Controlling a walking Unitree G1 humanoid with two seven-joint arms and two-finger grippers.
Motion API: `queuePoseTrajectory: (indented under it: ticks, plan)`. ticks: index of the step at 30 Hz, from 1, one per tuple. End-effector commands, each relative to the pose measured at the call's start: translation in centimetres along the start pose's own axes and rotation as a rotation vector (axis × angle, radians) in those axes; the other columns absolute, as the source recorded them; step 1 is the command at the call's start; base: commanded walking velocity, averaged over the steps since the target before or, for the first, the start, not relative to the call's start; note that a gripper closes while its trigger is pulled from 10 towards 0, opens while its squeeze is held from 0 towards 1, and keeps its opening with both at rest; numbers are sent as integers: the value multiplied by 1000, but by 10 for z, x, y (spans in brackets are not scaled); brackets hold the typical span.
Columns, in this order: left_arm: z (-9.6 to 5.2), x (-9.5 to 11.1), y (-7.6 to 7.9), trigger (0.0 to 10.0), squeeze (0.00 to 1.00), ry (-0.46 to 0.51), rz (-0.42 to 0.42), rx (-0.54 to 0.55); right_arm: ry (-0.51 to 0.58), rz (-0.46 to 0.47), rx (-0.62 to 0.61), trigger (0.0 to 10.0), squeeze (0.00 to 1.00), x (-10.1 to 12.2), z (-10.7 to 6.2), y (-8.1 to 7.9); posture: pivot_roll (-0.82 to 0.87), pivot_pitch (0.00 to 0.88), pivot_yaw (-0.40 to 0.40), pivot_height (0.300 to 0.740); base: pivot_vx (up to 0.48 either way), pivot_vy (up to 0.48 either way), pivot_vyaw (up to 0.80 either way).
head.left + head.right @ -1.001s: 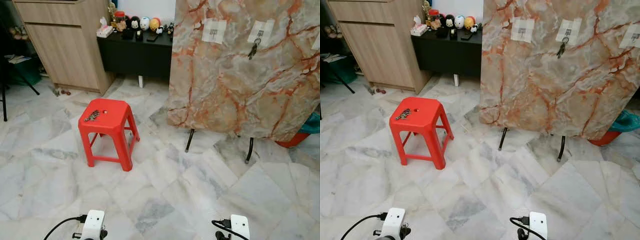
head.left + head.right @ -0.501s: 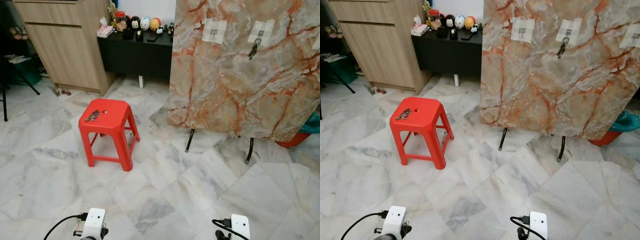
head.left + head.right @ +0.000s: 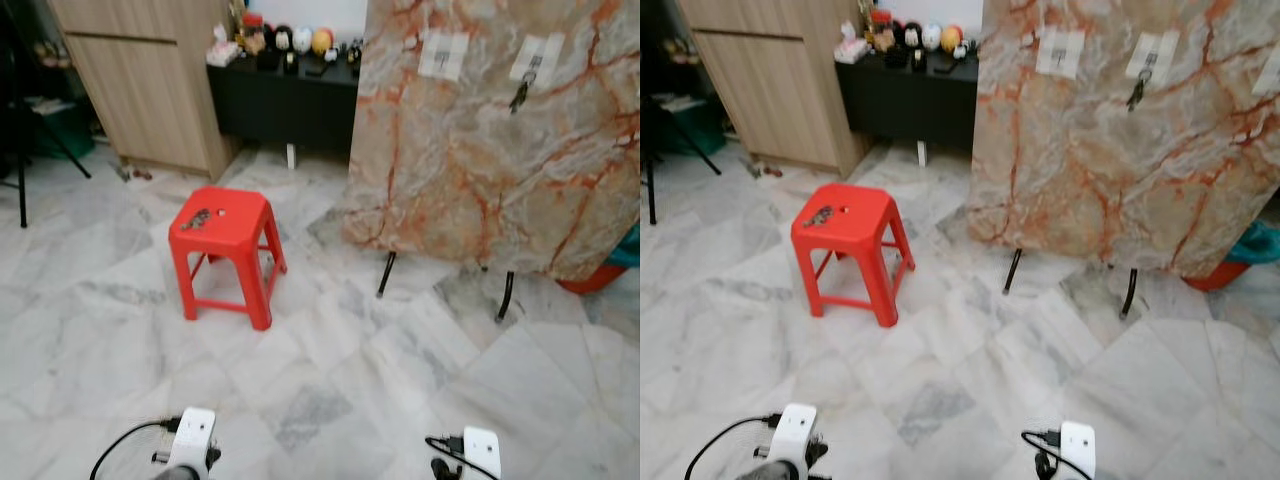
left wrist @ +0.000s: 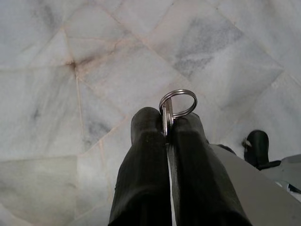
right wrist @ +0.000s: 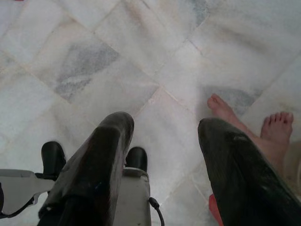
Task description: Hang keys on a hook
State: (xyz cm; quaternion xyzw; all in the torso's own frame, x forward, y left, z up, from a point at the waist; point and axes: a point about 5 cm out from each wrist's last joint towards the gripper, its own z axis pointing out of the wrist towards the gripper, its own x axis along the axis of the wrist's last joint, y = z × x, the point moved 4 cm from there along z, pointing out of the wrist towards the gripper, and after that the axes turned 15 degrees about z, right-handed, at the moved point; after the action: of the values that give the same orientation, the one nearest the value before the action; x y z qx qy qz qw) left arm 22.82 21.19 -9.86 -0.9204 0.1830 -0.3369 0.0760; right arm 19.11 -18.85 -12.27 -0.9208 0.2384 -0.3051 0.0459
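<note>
My left gripper (image 4: 165, 120) hangs well above the marble floor, shut on a silver key ring (image 4: 178, 102) that sticks out past its fingertips. My right gripper (image 5: 162, 127) is open and holds nothing, also well above the floor. Ahead on the right a marble-patterned board (image 3: 480, 160) stands on thin black legs. It carries white patches with hooks: one hook (image 3: 443, 53) is bare, and a bunch of keys (image 3: 519, 93) hangs from another. On the red stool (image 3: 222, 230) ahead to the left lies a further bunch of keys (image 3: 196, 218).
A wooden cabinet (image 3: 150, 80) and a black low table (image 3: 290, 100) with figurines stand at the back. A tripod leg (image 3: 20, 170) is at far left, a red basin (image 3: 598, 277) at far right. A person's bare feet (image 5: 275, 132) stand close behind my right gripper.
The whole picture has shifted and blurred a little, so the camera has moved; the stool, board and keys keep their places. Both arms stay well above the floor.
</note>
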Motion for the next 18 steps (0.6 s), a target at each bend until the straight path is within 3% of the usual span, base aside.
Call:
queuePoseTrajectory:
  ticks: [1,6,13,18]
  plan:
    - [-1,-3,1,10000,0,-9,21,-11,4,10,-9,10000,0,-2,-1,2,75,0,-45,740,-251,0,0]
    - [0,1,0,10000,0,3,29,-8,9,13,-9,10000,0,-1,-1,2,75,0,-47,740,-247,0,0]
    - [2,14,-5,10000,0,39,79,6,18,20,-1,10000,0,0,-1,2,77,0,-49,740,0,0,0]
    - [4,42,-16,10000,0,127,138,42,32,20,16,10000,0,3,-1,0,78,5,-53,740,0,0,0]
